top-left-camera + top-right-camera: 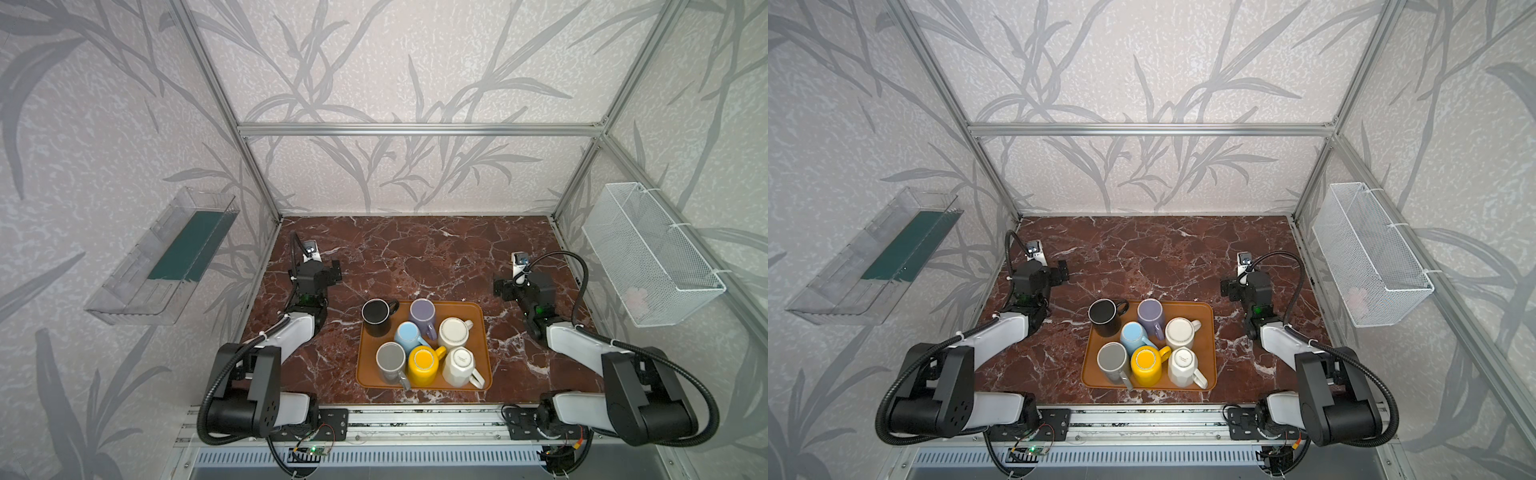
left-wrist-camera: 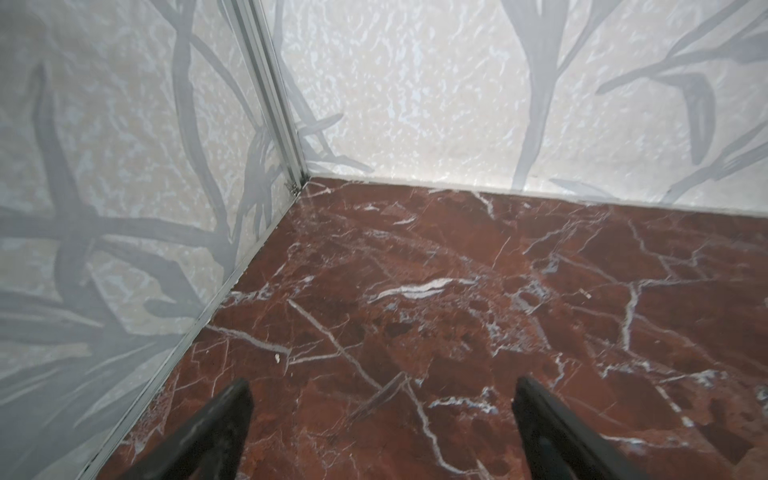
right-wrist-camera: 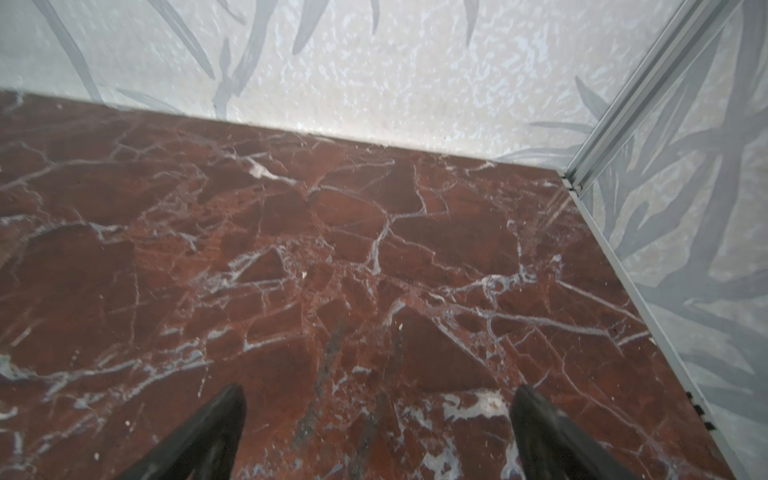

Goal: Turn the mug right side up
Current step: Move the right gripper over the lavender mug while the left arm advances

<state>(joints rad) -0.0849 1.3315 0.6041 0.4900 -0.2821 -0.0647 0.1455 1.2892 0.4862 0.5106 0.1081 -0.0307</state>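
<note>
Looking down on a red marble desk [image 1: 415,257]. Counting seven mugs crowded on one orange tray [image 1: 475,311] near the middle of the desk's front edge: black mug [image 1: 376,318], purple mug [image 1: 423,316], pale blue mug [image 1: 408,336], round white mug [image 1: 454,332], grey mug [image 1: 390,359], yellow mug [image 1: 424,363], faceted white mug [image 1: 459,365]. Seeming to show flat bases upward on most, so probably standing inverted; not telling for certain which single mug is meant, nor whether the black mug is mouth-up.

Judging each as glazed ceramic: rigid, fairly heavy, slick, easily chipped, with neighbours touching or just beside. Favouring a hold across the body wall, or on a handle pointing toward the front edge, as on the grey mug and the faceted white mug.

Counting two claws, both spread wide and gripping nothing: left claw [image 2: 382,386] hanging by the desk's left edge, right claw [image 3: 380,392] by its right edge, each well apart from the tray. Also counting one clear bin [image 1: 124,307] and one white wire basket [image 1: 648,257] on the side walls.
</note>
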